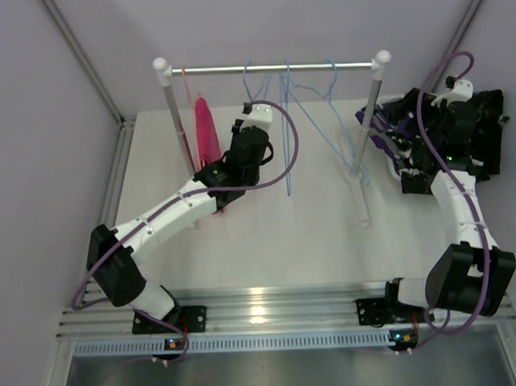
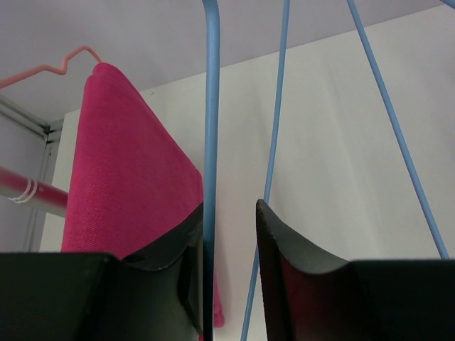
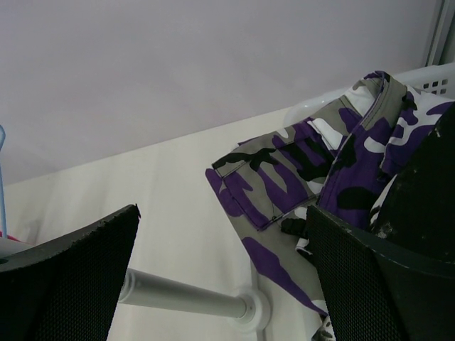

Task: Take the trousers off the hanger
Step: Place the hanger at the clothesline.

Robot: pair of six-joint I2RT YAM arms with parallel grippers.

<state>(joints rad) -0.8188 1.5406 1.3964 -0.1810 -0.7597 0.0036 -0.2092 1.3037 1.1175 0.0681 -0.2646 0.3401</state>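
Pale lilac walls close in a white surface (image 1: 268, 235) seen from above, where a thin metal rail (image 1: 271, 68) spans two white posts. At its left end the hot pink trousers (image 1: 205, 131) hang folded over a pink hanger, and this is the only pair left on the rack. Beside them, several blue wire hangers (image 1: 322, 97) hang bare. The left arm (image 1: 182, 204) reaches up among those hangers, just right of the pink pair. The right arm (image 1: 462, 211) bends over a heap at the far right, where the purple camouflage trousers (image 1: 379, 125) lie beside dark cloth. From here that dark cloth cannot be sorted into separate pairs. By this showing most of the job looks done and the pink pair remains.

From the left wrist, the left jaws stand partly apart, smooth black curved pads. A blue hanger wire (image 2: 211, 106) runs down against the inner face of the left pad, with clear space beside it, so nothing is pinched. The pink trousers (image 2: 128, 192) fill the left of the view, a matte, finely woven cloth draped in a rounded fold over its pink hanger hook (image 2: 64, 62).

From the right wrist, the right jaws are spread wide, textured black pads holding nothing. Beyond them the purple camouflage trousers (image 3: 306, 170) spill, crumpled, over the rim of a white perforated basket (image 3: 435, 79), off any hanger. A smooth rack post (image 3: 185, 297) lies below.
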